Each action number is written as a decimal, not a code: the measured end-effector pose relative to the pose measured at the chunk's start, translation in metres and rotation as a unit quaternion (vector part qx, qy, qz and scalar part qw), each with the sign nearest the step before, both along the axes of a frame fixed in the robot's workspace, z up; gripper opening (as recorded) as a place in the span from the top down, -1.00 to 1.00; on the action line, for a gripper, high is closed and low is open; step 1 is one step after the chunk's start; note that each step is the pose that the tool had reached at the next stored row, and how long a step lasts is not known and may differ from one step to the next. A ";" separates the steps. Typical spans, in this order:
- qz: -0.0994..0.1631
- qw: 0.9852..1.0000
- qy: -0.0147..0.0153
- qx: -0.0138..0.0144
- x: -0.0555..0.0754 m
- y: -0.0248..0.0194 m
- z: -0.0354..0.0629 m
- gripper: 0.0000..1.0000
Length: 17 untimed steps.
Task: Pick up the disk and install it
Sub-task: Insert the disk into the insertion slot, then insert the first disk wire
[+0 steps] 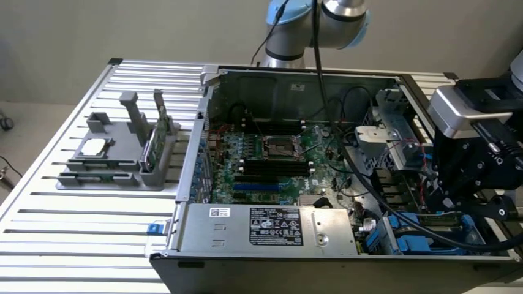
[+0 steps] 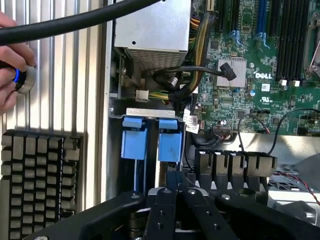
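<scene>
Two blue disk carriers stand side by side, edge-on, in the drive bay at the case's corner: one nearer the case wall (image 2: 134,142), one nearer the motherboard (image 2: 169,141). Their blue plastic also shows in the exterior view (image 1: 418,237). I cannot tell which one holds the disk of the task. My gripper (image 2: 177,176) is shut, its black fingertips pressed together just at the end of the carrier nearer the motherboard. Nothing is between the fingers. In the exterior view the black wrist body (image 1: 470,162) hangs over the case at the exterior view's right.
A person's hand (image 2: 9,65) rests on a blue-ringed knob (image 2: 22,80) outside the case, beside a keyboard (image 2: 40,182). The power supply (image 1: 270,226), the motherboard (image 1: 270,153) and loose cables (image 2: 175,80) crowd the bay. A grey fixture (image 1: 114,156) holds a chip and a green card.
</scene>
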<state>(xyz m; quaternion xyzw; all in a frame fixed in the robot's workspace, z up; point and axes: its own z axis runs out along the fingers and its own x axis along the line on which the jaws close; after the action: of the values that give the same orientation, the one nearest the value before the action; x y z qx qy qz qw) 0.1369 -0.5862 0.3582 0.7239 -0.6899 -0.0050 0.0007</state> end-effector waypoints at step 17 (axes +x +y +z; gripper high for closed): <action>0.000 1.000 0.000 0.000 0.000 0.0000 0.0002 0.79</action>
<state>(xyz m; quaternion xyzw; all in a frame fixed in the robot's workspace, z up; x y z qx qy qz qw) 0.1369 -0.5863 0.3583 0.7239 -0.6899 -0.0054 0.0009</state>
